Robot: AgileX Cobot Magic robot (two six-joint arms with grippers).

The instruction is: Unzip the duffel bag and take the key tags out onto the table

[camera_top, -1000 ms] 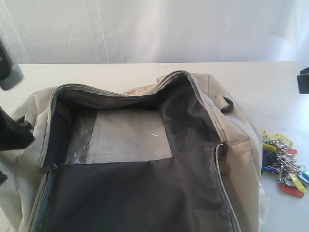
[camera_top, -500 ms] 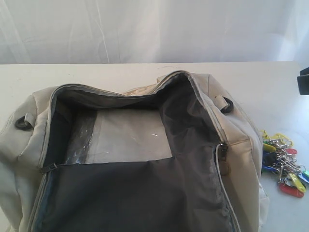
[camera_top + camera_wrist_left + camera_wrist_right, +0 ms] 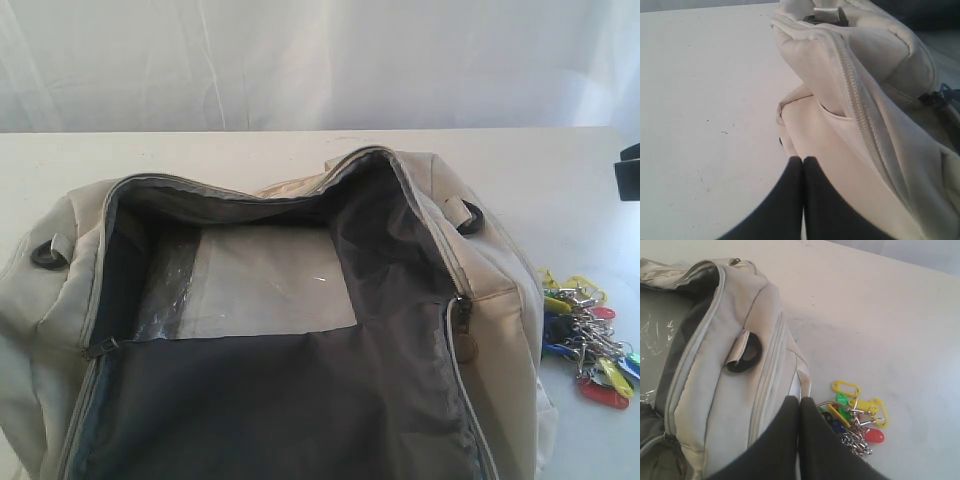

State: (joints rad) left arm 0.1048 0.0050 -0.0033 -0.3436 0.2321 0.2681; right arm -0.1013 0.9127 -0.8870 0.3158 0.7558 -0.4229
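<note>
Since a second ago my left arm has cleared the exterior view; its end effector sits pinched shut and empty beside the duffel bag; the bag lies unzipped, mouth up, long axis running left-right across the counter; the key tags rest just beside its right end, so I judge the task done; the right end effector is closed, empty.

The large soft beige fabric duffel bag lies unzipped on the wide white matte table, its dark grey lining exposed, left of the dark sliver of right claw at the frame edge, while the bunch of coloured plastic key tags rests farther from the camera than that claw, just beside the bag.
</note>
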